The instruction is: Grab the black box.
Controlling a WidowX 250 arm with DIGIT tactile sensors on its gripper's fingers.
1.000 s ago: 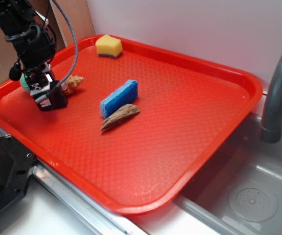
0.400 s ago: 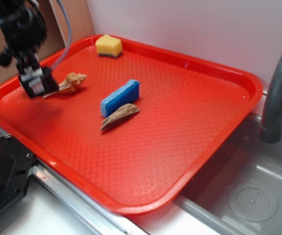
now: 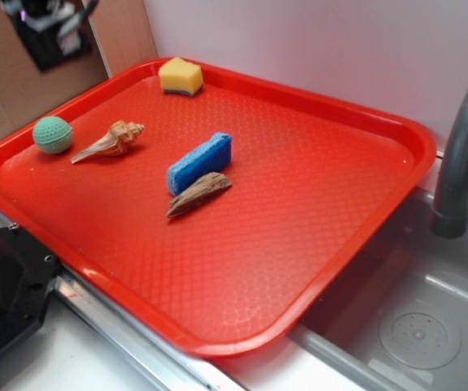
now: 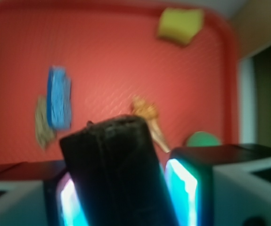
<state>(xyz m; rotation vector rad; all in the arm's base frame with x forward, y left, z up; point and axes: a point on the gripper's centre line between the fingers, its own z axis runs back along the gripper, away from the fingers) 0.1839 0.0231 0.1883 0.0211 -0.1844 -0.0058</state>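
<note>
Matte black box (image 4: pixel 119 174) (blocky, blurred) clamped in hand (image 4: pixel 126 197).

place: kitchen sink corner | signs: grey faucet (image 3: pixel 461 163), steel sink basin with drain (image 3: pixel 419 334), red serving tray (image 3: pixel 364 122), yellow sponge (image 3: pixel 181 76), blue sponge (image 3: pixel 199 163)

No text, label, brand, number or sign could be read in either view. The tray (image 3: pixel 364 195), the sponges and the box (image 4: pixel 119 174) bore no legible marking, and the wrist view was too blurred to show any.
</note>
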